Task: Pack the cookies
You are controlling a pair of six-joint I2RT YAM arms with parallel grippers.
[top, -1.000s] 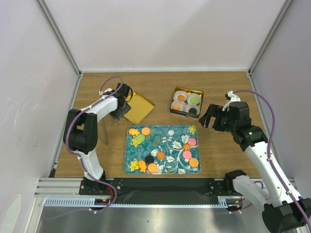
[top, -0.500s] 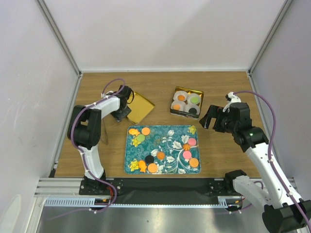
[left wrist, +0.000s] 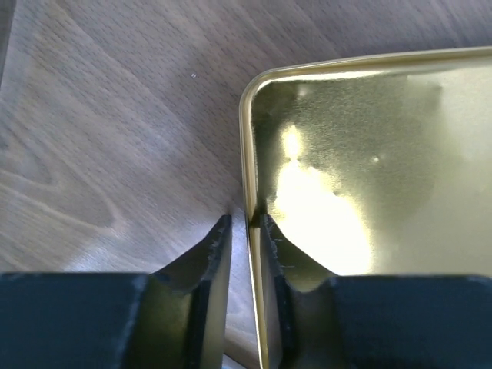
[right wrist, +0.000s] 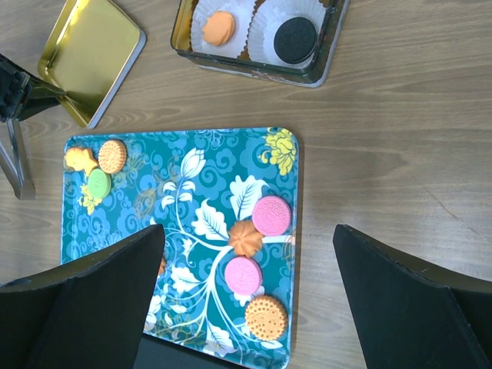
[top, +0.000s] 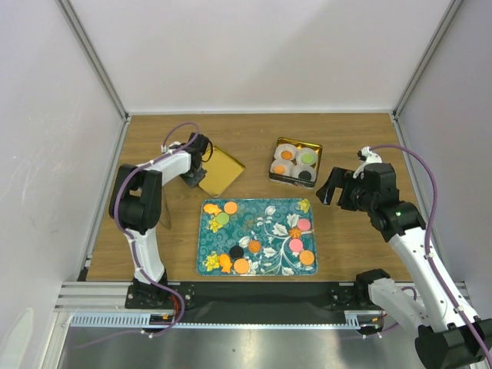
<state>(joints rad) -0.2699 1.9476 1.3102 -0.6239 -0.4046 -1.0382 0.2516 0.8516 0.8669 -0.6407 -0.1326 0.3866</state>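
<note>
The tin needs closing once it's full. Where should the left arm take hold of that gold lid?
Pinch the thin upturned rim of the shallow gold metal lid beside its rounded corner, from the outer edge, one finger inside, one outside. It lies flat on the wooden table, probably too wide to span. The left end effector straddles that rim.

Left wrist view: gold lid [left wrist: 361, 169] cut by the right and bottom edges; one rounded corner in frame. Left gripper [left wrist: 244, 224] out of focus, finger bases lost at the bottom edge.

Right wrist view: tin [right wrist: 257, 69] cut by the top edge; only two paper cups [right wrist: 254, 19] seen, both partly. Right gripper [right wrist: 247, 231]: fingers [right wrist: 400, 300] run off the bottom corners. The lower-left one hides that corner of the teal tray [right wrist: 296, 231], leaving one orange cookie [right wrist: 161, 266] as a sliver.

Top view: cookie surface patterns too small to read.
</note>
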